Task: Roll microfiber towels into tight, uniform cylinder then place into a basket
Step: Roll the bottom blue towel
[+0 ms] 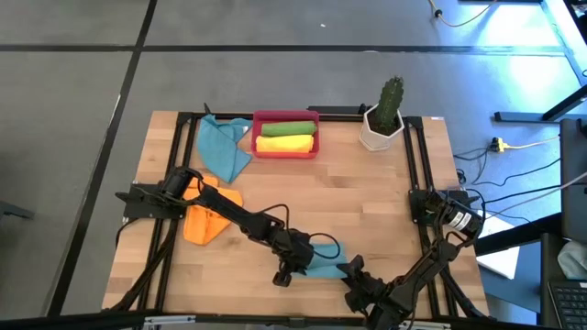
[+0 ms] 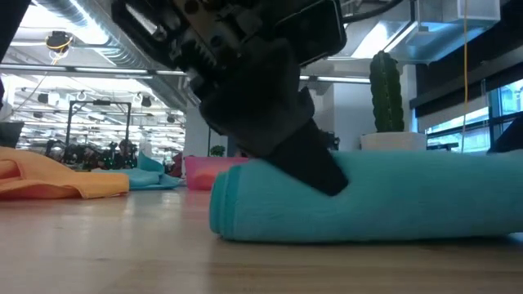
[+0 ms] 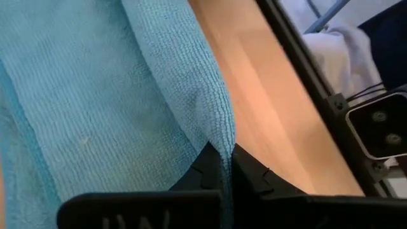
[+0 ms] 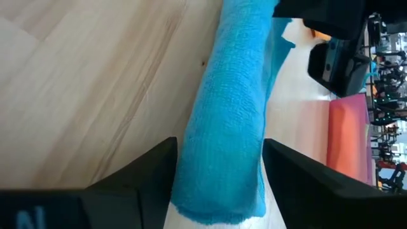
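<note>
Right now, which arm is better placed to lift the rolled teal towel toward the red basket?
Probably the right. Its pincer stands open astride the end of the rolled teal towel, ready to close. The left pincer is shut, pinching only the towel's edge. The basket already holds two rolls.

both dark arms meet low-centre of the overhead frame, left gripper (image 1: 286, 272) pinched closed, right gripper (image 1: 352, 272) fingers spread wide

A rolled teal-blue microfiber towel (image 4: 224, 121) is straddled by the right gripper's (image 4: 219, 175) spread dark fingers on the wooden table (image 4: 82, 83).
</note>
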